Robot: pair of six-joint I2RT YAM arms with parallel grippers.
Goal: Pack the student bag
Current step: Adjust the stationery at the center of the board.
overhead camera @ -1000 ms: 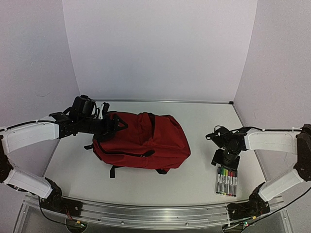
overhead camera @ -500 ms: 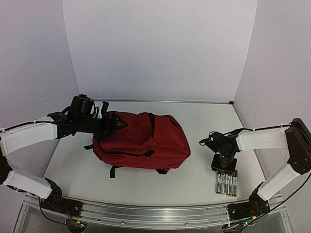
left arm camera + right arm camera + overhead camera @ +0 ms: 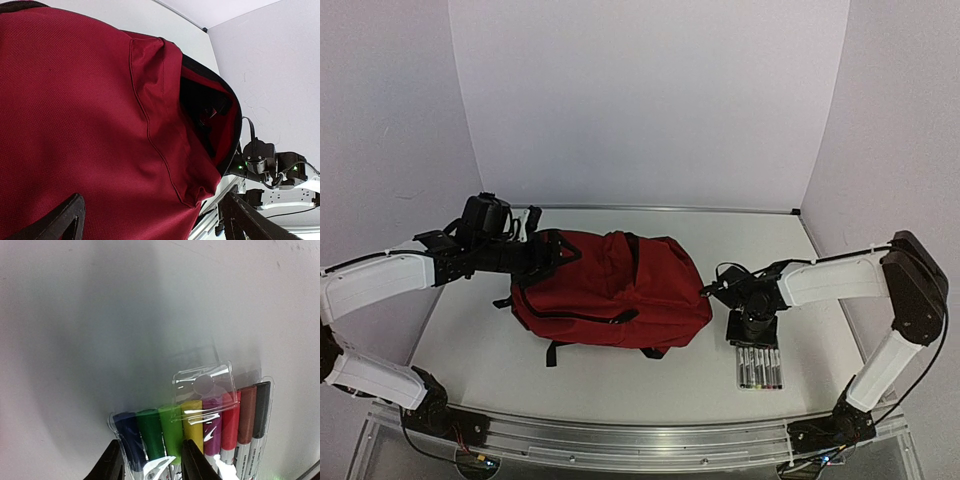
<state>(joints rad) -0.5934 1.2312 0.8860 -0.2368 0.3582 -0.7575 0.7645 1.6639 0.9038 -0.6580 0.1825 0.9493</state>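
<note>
The student bag (image 3: pixel 620 285), a dark-red backpack, lies flat at the table's middle left. In the left wrist view its red fabric (image 3: pixel 90 125) fills the frame and its main opening (image 3: pixel 212 117) gapes, showing black lining. My left gripper (image 3: pixel 546 256) is open at the bag's upper left end, its fingers (image 3: pixel 65 220) spread wide over the fabric. My right gripper (image 3: pixel 752 330) is just right of the bag, shut on the far end of a clear pack of coloured markers (image 3: pixel 758 368). In the right wrist view the gripper (image 3: pixel 152 462) straddles the blue and green markers of the pack (image 3: pixel 220 425).
Black straps (image 3: pixel 552 352) stick out from under the bag's near edge. White walls close the table at the back and sides. A metal rail (image 3: pixel 620 435) runs along the near edge. The right arm's wrist (image 3: pixel 260 160) shows beyond the bag's opening.
My right gripper has moved left toward the bag, and the marker pack has moved left with it. The left arm has barely moved.
</note>
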